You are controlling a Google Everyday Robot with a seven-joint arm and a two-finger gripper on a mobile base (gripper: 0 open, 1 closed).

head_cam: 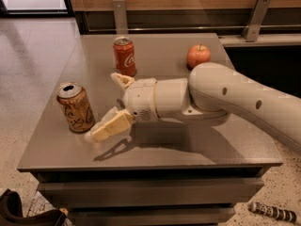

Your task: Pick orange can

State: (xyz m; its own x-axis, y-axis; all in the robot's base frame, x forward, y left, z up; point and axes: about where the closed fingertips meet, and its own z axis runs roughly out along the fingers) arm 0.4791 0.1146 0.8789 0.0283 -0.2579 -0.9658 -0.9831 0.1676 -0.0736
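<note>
The orange can [75,107] stands upright near the left edge of the grey table [197,149]; it is coppery with dark cursive lettering and a silver top. My gripper [104,106] is open just to the right of the can, low over the table. One cream finger [109,127] reaches toward the can's base at the front. The other finger [121,79] points to the back. The fingers do not touch the can. My white arm comes in from the right.
A red cola can [124,56] stands at the back of the table, behind the gripper. A red apple [198,56] sits at the back right, partly behind my arm. A wooden wall with metal brackets runs behind the table.
</note>
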